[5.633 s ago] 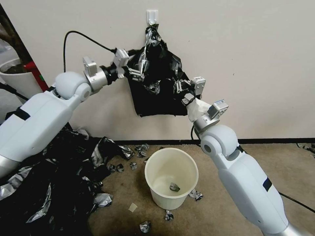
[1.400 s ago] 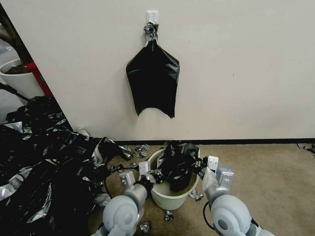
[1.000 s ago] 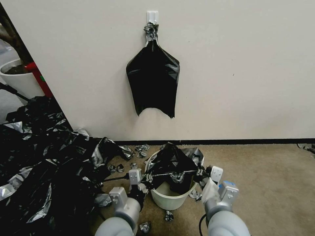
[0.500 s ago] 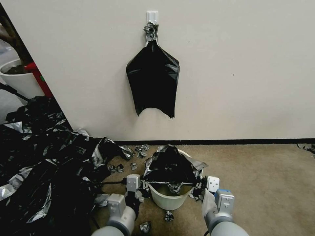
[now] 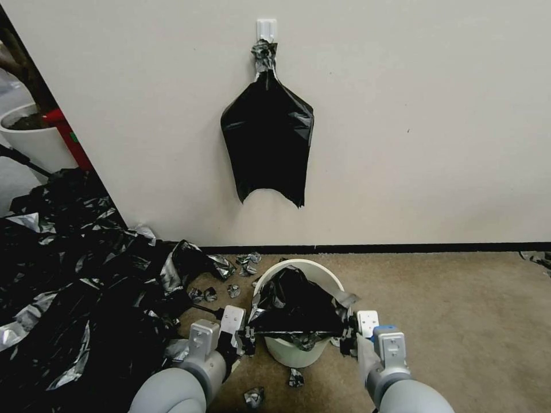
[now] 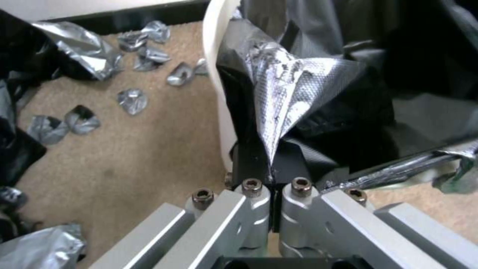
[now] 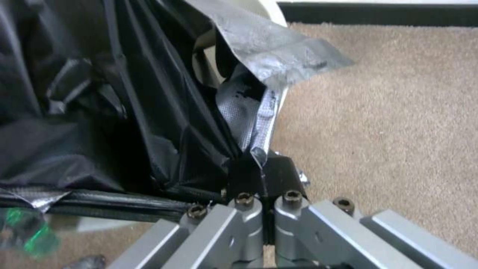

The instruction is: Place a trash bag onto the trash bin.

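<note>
- since 0.5 s ago: trash bag (image 5: 295,307) mouth edge pulled lower, toward 6 o'clock, now taut across trash bin (image 5: 321,272) near side; far rim bare.
- left gripper (image 5: 248,338) at 9 o'clock of bin, right gripper (image 5: 348,338) at 3 o'clock; both clamped tight on bag film.
- likely near hooking the near rim; not seated.

The trash bag (image 5: 295,304) is seen as thin glossy black plastic film, embossed silver where folded. The trash bin (image 5: 298,350) is smooth cream plastic. Brushed metal forms the left gripper (image 6: 271,175). The carpet (image 5: 459,310) is rough.
</note>
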You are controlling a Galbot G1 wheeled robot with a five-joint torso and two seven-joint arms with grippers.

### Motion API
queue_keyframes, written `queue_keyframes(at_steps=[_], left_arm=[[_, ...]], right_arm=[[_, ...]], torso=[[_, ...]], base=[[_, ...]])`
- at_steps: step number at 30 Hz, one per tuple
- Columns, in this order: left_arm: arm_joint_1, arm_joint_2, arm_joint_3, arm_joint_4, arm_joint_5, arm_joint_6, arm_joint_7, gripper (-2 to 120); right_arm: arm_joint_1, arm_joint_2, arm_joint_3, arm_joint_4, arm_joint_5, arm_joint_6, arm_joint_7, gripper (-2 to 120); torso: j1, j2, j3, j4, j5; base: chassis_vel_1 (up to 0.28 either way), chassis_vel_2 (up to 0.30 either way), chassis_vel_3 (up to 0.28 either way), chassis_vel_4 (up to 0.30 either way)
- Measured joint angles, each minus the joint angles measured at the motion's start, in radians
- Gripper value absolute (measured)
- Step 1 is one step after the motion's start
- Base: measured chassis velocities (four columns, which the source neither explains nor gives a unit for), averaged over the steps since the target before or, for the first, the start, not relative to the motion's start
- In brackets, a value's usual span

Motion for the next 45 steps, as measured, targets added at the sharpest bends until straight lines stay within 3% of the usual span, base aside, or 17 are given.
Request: queue_keyframes(at_steps=[17,34,45], left_arm=[[-0.008,0.047,0.023,0.058,-0.012,0.005,-0.012,0],[-0.112,-0.040,0.082,0.230,-0.009,0.002,-0.010,0],[-0.125,-0.070,0.087,0.265,-0.003,0.001,-0.007,0]], right_arm=[[-0.014,-0.003,-0.078,-0.059,-0.110,-0.005,0.000,0],[0.010,0.028,-0.066,-0.197,-0.212,0.019,-0.069,0],[0.008,0.032,-0.033,-0.227,-0.215,0.022,-0.114,0]], torso=[[0.000,0.000,0.000,0.0000,-0.0001],[0.000,0.000,0.000,0.0000,0.0000],[0.000,0.000,0.000,0.0000,0.0000]], base=[[0.000,0.000,0.000,0.000],[0.000,0.000,0.000,0.000],[0.000,0.000,0.000,0.000]])
